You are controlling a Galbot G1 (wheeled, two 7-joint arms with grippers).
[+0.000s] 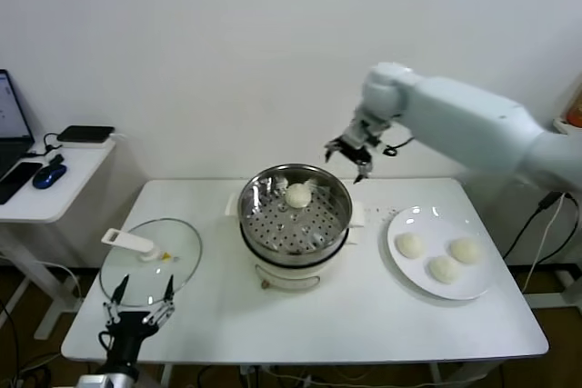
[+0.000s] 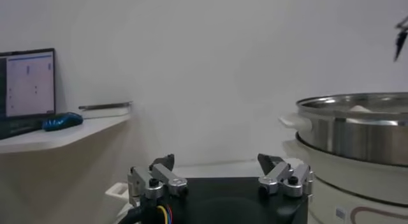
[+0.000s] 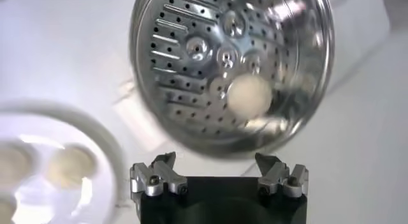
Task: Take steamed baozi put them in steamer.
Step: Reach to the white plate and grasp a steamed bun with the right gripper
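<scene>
The shiny steel steamer [image 1: 338, 209] [image 3: 166, 85] stands mid-table on its white cooker base. One creamy baozi [image 1: 298, 194] [image 3: 249, 95] lies inside it, toward the back. Three more baozi [image 1: 410, 245] [image 1: 445, 269] [image 1: 466, 250] rest on a white plate [image 1: 400, 223] at the right; the right wrist view shows some of them [image 3: 69, 166]. My right gripper [image 1: 350, 161] [image 3: 217, 163] hangs open and empty above the steamer's back right rim. My left gripper [image 1: 141, 297] [image 2: 217, 164] stays parked, open and empty, at the table's front left edge.
A round glass lid [image 1: 118, 270] with a white handle lies on the table's left side. The steamer's wall [image 2: 357, 133] rises well to the right of the left gripper. A side desk [image 1: 55, 174] with a laptop, mouse and phone stands further left.
</scene>
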